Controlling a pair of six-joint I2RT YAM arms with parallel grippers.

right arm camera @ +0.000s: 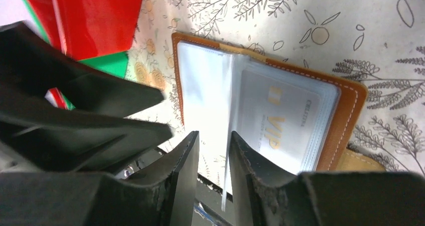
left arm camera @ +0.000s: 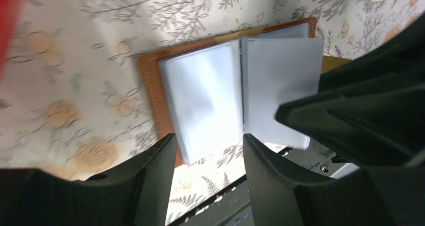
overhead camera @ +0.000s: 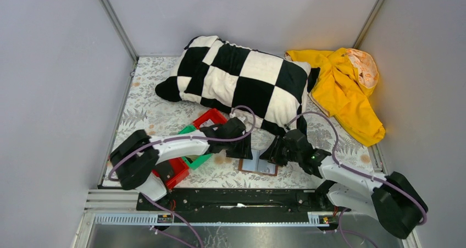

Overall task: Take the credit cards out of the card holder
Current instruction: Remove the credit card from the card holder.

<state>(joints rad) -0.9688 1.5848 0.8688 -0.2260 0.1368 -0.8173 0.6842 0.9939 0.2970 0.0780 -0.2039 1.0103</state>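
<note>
R gripper [right arm camera: 214, 136]: fingers slightly apart, straddling an upright clear sleeve [right arm camera: 226, 176], not pinching it. L gripper [left arm camera: 209, 138] about half open. Card holder [overhead camera: 259, 164] lies open directly under both, long axis L–R. VIP card [right arm camera: 280, 121] sits in its right half, nearer R gripper.

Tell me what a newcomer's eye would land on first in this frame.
Probably the big black-and-white checkered pillow at the back of the table, with the yellow garment crumpled to its right. Next comes the brown card holder, lying open at the near edge between the left gripper and the right gripper. A gold-lettered VIP card shows through one clear sleeve.
</note>
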